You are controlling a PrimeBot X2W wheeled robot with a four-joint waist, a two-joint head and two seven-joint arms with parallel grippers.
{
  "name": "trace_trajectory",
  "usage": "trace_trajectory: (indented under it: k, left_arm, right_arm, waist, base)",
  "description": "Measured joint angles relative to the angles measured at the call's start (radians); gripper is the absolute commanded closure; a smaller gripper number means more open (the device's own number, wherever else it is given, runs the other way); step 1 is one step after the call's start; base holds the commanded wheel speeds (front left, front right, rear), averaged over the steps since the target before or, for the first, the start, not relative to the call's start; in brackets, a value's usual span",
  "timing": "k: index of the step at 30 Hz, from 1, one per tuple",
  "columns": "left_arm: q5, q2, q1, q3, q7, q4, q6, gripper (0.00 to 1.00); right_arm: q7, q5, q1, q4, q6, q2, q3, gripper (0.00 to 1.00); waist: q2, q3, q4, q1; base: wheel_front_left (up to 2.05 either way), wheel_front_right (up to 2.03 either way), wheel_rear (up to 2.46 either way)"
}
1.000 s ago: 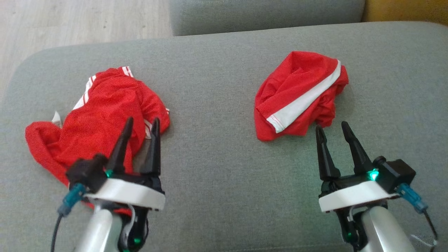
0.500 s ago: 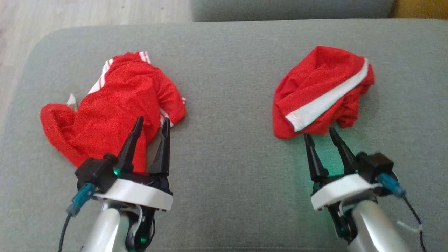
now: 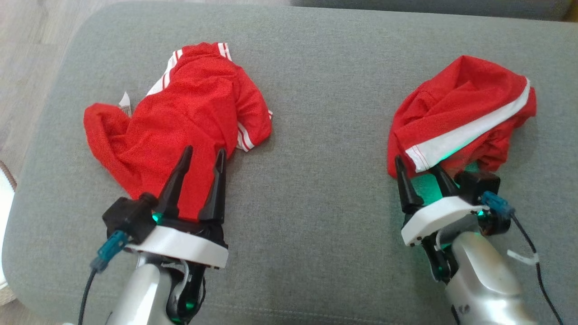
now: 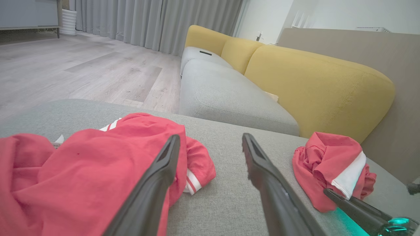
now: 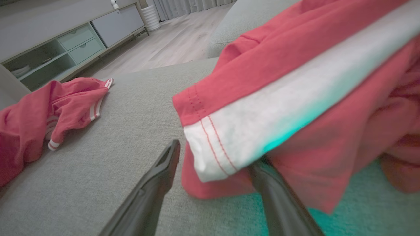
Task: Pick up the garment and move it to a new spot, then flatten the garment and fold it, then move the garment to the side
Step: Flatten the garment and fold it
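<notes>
Two crumpled red garments lie on a grey cushion [image 3: 316, 189]. One garment [image 3: 189, 113] at the left has thin white stripes; the other garment [image 3: 456, 108] at the right carries a broad white band. My left gripper [image 3: 204, 151] hangs open over the near right part of the striped one, also seen between its fingers [image 4: 210, 137]. My right gripper [image 3: 417, 164] is open at the near hem of the banded garment [image 5: 295, 82]. Its right finger [image 5: 279, 200] sits under the white-banded hem and its left finger lies just outside the edge.
Wooden floor [image 3: 27, 67] borders the cushion on the left. A second grey seat [image 4: 223, 95] and a yellow sofa back [image 4: 311, 85] lie beyond the cushion. A low cabinet [image 5: 65, 42] stands across the floor. Bare cushion separates the two garments.
The head camera has shifted, so both garments sit further right and higher. My right gripper has advanced from just short of the banded garment to its hem. The left gripper stays over the striped garment.
</notes>
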Motion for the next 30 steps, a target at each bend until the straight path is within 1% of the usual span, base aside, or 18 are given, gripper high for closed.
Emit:
trace_trajectory:
  k: [2, 4, 5, 8, 14, 18, 25, 30]
  left_arm:
    - [-0.004, 0.000, 0.000, -0.004, 0.000, 0.000, 0.001, 0.00]
    - [-0.004, 0.000, 0.000, -0.004, 0.000, 0.000, 0.002, 0.00]
    - [-0.004, 0.000, 0.000, -0.005, 0.000, 0.000, 0.006, 0.00]
    - [-0.006, 0.000, 0.000, -0.004, 0.000, 0.000, 0.010, 0.00]
    - [-0.023, 0.000, 0.005, -0.006, 0.000, 0.001, 0.010, 0.00]
    - [-0.033, 0.000, 0.008, -0.014, 0.000, 0.001, 0.019, 0.00]
    - [-0.048, 0.000, 0.026, -0.034, 0.000, 0.001, 0.027, 0.00]
    - [-0.058, 0.000, 0.043, -0.035, 0.000, 0.000, 0.032, 0.00]
  right_arm:
    - [-0.002, -0.001, -0.018, 0.020, 0.000, 0.000, 0.002, 0.00]
    - [-0.011, 0.002, -0.031, 0.023, 0.000, 0.000, 0.006, 0.62]
    - [-0.014, 0.005, -0.039, 0.022, 0.000, 0.000, 0.009, 1.00]
    - [-0.018, 0.006, -0.052, -0.015, 0.000, -0.001, 0.018, 1.00]
    - [-0.019, -0.029, -0.031, -0.206, 0.000, -0.002, 0.020, 1.00]
    - [-0.021, -0.055, 0.012, -0.298, 0.000, -0.002, 0.046, 1.00]
    - [-0.021, -0.088, 0.003, -0.402, 0.000, -0.003, 0.080, 1.00]
    - [-0.021, -0.103, -0.051, -0.422, 0.000, -0.003, 0.098, 1.00]
  waist:
    - [0.0000, 0.002, 0.002, -0.0001]
    - [0.0000, 0.004, 0.000, 0.0000]
    - [0.0000, 0.003, -0.002, 0.0000]
    - [0.0000, -0.005, -0.014, 0.0000]
    - [0.0000, -0.043, -0.047, -0.0001]
    - [0.0000, -0.075, -0.065, -0.0002]
    - [0.0000, -0.111, -0.070, -0.0002]
    - [0.0000, -0.120, -0.053, -0.0002]
  base:
    - [0.00, 0.00, 0.00]
    - [0.00, 0.00, 0.00]
    - [0.00, 0.00, 0.00]
    - [0.00, 0.00, 0.00]
    - [0.00, 0.00, 0.00]
    - [0.00, 0.00, 0.00]
    - [0.00, 0.00, 0.00]
    - [0.00, 0.00, 0.00]
